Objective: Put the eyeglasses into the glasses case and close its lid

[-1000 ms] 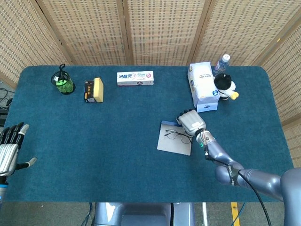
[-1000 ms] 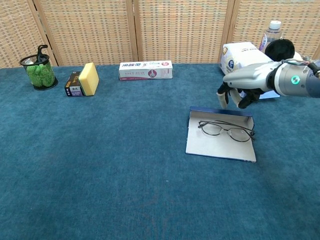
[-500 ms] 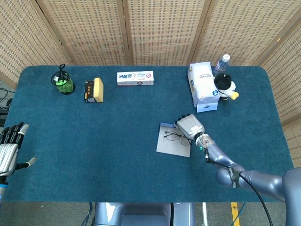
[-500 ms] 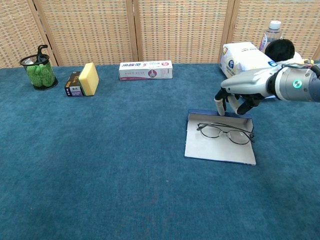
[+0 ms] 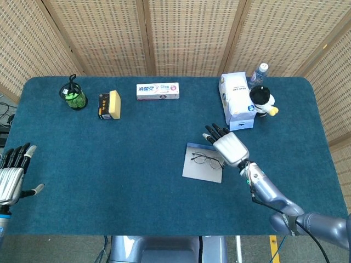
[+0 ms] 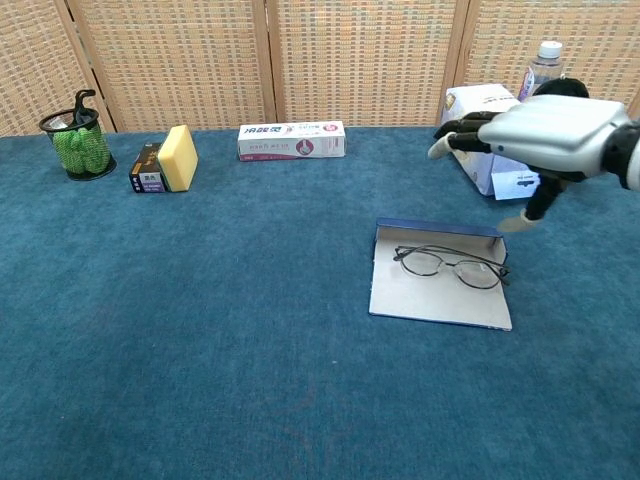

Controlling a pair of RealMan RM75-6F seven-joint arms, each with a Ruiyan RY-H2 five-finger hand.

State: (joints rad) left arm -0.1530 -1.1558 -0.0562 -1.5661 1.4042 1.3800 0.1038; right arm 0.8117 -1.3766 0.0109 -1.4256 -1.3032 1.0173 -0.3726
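The thin-framed eyeglasses lie folded on the flat grey inside of the open glasses case, whose low blue rear wall stands along its far edge. My right hand hovers above the case's far right side, fingers spread and pointing away, holding nothing. My left hand rests open at the table's near left edge, seen only in the head view.
At the back stand a green mesh cup, a black box with a yellow sponge and a toothpaste box. A tissue box, a plush toy and a bottle are behind the case.
My right hand lifted off the case's rear wall and spread its fingers. The case with the glasses shifted slightly toward me earlier. The left hand stayed put.
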